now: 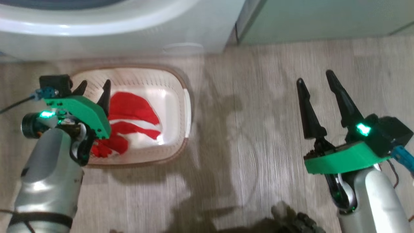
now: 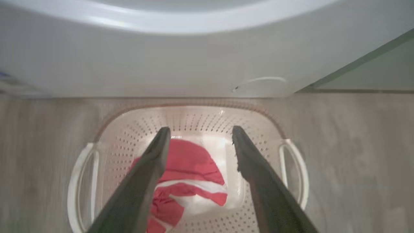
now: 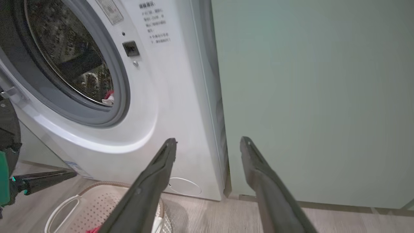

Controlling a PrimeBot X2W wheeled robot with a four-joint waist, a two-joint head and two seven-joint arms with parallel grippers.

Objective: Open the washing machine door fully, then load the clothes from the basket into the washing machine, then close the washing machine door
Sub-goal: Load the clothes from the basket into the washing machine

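The cream basket point(image 1: 155, 81) stands on the floor before the white washing machine point(image 1: 129, 29). The red clothes point(image 1: 132, 108) with white stripes lie in it. My left gripper point(image 1: 96, 82) hovers open over the basket's left part. In the left wrist view its fingers point(image 2: 201, 128) straddle the clothes point(image 2: 187, 161) from above, apart from them. My right gripper point(image 1: 314, 76) stands open over bare floor to the right. The right wrist view looks past that gripper point(image 3: 208, 139) at the machine's uncovered drum point(image 3: 71, 55), with a small red and white scrap point(image 3: 108, 96) at its lip. The washing machine door is out of view.
A pale green cabinet point(image 3: 307, 97) stands flush against the machine's right side. Wood-look floor point(image 1: 252, 129) stretches between the basket and my right arm. A dark blurred shape point(image 1: 291, 220) lies at the bottom edge of the head view.
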